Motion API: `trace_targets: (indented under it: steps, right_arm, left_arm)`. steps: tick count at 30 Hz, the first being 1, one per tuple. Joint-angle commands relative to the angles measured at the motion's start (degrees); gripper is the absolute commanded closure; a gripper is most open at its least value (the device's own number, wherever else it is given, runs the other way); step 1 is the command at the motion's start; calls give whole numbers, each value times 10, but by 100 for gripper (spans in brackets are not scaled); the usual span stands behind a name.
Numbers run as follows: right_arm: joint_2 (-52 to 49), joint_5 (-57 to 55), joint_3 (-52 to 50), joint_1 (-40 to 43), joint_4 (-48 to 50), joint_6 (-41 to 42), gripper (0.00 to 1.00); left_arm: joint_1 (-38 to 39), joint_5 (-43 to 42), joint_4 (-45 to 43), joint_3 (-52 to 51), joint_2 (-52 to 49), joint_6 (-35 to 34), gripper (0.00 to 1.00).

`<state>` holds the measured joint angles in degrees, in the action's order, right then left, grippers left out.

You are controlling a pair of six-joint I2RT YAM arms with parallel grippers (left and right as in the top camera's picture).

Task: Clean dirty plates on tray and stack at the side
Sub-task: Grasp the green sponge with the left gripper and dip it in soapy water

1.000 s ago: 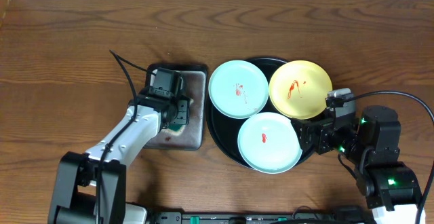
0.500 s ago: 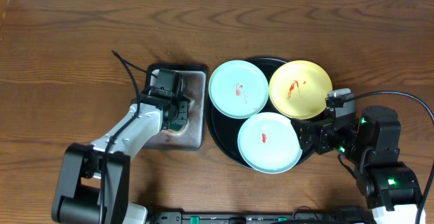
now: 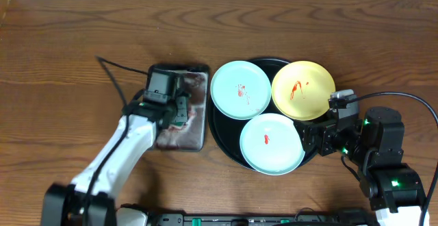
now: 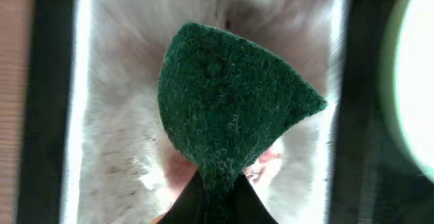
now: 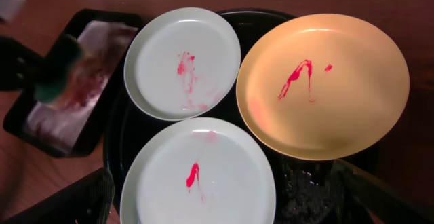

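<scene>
Obs: left tool point(image 3: 179, 109) pinches green scouring pad point(image 4: 230, 108) by one corner over small metal tray point(image 3: 195, 135). Right tool point(image 3: 313, 138) is spread open beside black tray point(image 3: 224, 138), which holds three red-smeared plates point(image 3: 240, 89). Risk: thin pinch slips while scrubbing, and an unheld plate skids.

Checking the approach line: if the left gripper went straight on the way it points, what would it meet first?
Probably the whitish floor of the small metal tray: the green pad held by the left gripper points straight at it and would touch first. The gap between them is unclear.
</scene>
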<state>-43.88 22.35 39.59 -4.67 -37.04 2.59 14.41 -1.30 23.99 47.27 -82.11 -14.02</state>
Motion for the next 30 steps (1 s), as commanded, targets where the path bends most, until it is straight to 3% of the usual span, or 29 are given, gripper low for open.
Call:
trace_targets:
  steps: [1, 12, 14, 15, 19, 22, 24, 27, 30]
  right_arm:
    - [0, 6, 12, 5, 0, 6, 1]
    - [0, 6, 12, 5, -1, 6, 1]
    - [0, 6, 12, 5, -1, 6, 1]
    - [0, 6, 12, 5, -1, 6, 1]
    - [0, 6, 12, 5, 0, 6, 1]
    - [0, 6, 12, 5, 0, 6, 1]
    - [0, 6, 12, 5, 0, 6, 1]
    - [0, 6, 12, 5, 0, 6, 1]
    - [0, 6, 12, 5, -1, 6, 1]
  left_arm:
    - [-1, 5, 1, -3, 7, -69, 89]
    - [-1, 5, -8, -4, -102, -124, 87]
    - [-1, 5, -8, -4, -102, -124, 52]
    - [-1, 5, -10, -4, -102, -124, 43]
    - [-1, 5, -9, -4, -102, -124, 39]
    - [-1, 5, -9, -4, -102, -124, 43]
    - [-1, 5, -9, -5, -104, -124, 54]
    - [-1, 5, -9, -10, -104, -124, 85]
    - [-1, 5, -3, -11, -104, -124, 93]
